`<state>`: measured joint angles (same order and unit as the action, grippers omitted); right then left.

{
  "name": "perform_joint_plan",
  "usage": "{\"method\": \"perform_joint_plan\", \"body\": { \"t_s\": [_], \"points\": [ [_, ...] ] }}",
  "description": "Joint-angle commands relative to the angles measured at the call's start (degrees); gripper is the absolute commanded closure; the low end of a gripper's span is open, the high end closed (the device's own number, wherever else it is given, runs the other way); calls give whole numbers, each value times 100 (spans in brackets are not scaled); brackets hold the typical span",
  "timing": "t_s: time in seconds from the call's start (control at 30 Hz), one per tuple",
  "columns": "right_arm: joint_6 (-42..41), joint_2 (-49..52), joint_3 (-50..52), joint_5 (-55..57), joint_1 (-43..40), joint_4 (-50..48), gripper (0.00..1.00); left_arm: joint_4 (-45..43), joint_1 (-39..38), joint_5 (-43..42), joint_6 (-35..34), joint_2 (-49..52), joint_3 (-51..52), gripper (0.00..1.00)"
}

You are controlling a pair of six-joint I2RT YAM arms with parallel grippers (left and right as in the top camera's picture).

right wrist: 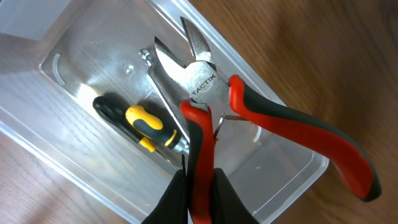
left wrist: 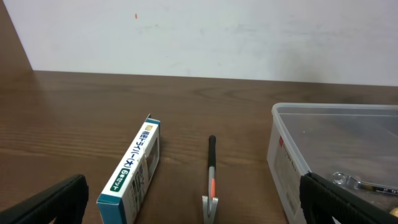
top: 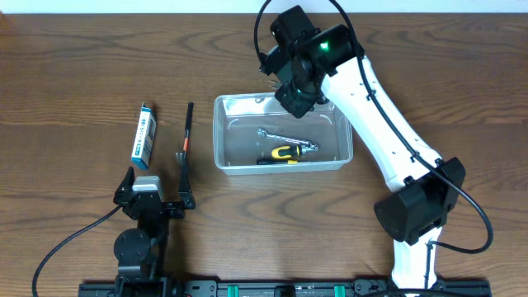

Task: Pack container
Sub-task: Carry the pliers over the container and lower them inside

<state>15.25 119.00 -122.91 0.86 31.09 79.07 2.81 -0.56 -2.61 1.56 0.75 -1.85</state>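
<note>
The clear, shallow rectangular plastic container (top: 218, 136) sits mid-table on the brown wooden table (top: 82, 66), holding a yellow-and-black screwdriver (right wrist: 140, 122) and a silver wrench (top: 289, 139); over its far side the right gripper (right wrist: 200, 183) pinches one handle of red-and-black pliers (right wrist: 202, 81); the left gripper (top: 157, 196) hovers near the table's front edge, jaws spread wide, facing a small blue-and-white box (left wrist: 134, 171).

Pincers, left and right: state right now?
Left pincer: open, empty.
Right pincer: shut on one handle of the red-and-black pliers.
</note>
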Motion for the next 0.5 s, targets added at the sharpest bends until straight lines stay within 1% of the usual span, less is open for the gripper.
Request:
{"method": "perform_joint_plan", "body": {
  "t_s": [0.0, 0.13, 0.47],
  "points": [
    [197, 28, 179, 17, -4, -160, 99, 101, -17, 46, 57, -15, 162, 2],
    [195, 28, 627, 13, -4, -503, 98, 101, -17, 46, 57, -15, 162, 2],
    [192, 28, 2317, -42, -35, -1657, 96, 101, -17, 46, 57, -15, 162, 2]
  ]
}}
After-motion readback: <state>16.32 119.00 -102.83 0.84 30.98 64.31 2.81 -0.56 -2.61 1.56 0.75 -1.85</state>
